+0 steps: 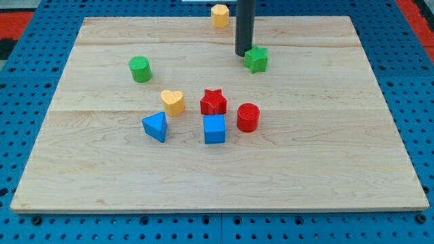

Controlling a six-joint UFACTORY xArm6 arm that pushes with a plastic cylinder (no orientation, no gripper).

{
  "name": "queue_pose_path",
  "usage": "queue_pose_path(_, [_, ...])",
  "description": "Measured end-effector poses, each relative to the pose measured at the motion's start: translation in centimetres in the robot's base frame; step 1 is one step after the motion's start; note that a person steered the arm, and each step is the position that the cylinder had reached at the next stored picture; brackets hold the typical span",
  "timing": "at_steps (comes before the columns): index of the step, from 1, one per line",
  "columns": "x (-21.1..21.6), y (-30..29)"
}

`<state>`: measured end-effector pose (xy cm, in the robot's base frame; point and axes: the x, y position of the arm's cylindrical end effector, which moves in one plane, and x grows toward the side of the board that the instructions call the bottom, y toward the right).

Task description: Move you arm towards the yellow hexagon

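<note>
The yellow hexagon (220, 15) sits at the board's top edge, near the middle of the view. My tip (243, 53) is the lower end of a dark rod coming down from the view's top. It stands below and slightly right of the yellow hexagon, right beside the left side of the green star (256, 59); I cannot tell whether it touches the star.
A green cylinder (140, 69) lies at the left. A yellow heart (173, 102), red star (213, 102), red cylinder (248, 117), blue cube (214, 129) and blue triangle (156, 126) cluster mid-board. The wooden board (352, 169) rests on a blue pegboard.
</note>
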<state>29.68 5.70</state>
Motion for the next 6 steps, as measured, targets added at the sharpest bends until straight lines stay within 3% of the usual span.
queue_pose_path(2, [0.0, 2.6])
queue_pose_path(6, [-0.9, -0.6])
